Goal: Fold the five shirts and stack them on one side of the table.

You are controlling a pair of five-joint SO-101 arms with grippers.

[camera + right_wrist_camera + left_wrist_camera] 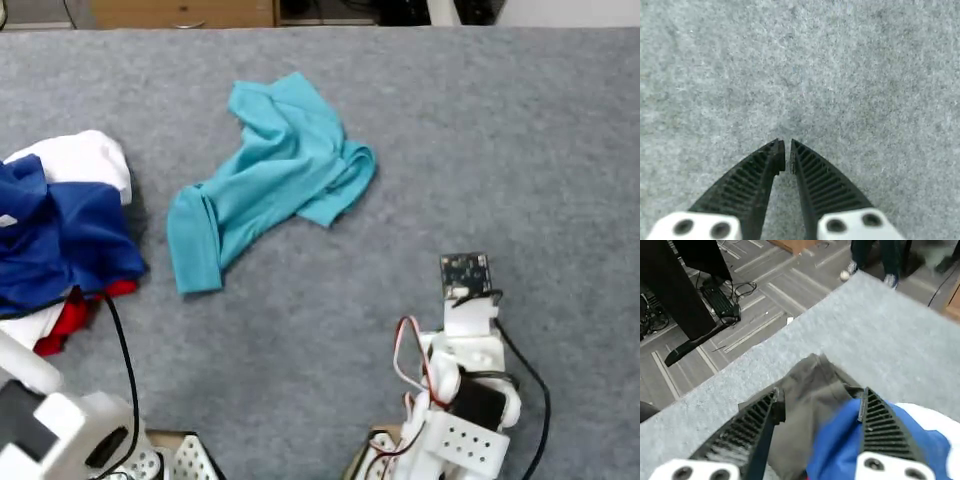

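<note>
- Left claw (820, 395) spread wide above grey shirt (807, 385) and blue shirt (837, 445).
- Right claw (786, 150) pinched closed over grey table cover (850, 75).
- Teal shirt (270, 175) crumpled mid-table, well apart from both.

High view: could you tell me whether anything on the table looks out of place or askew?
The teal shirt lies crumpled and twisted in the middle of the table, unfolded, apart from the loose heap of blue, white and red shirts at its edge.
</note>
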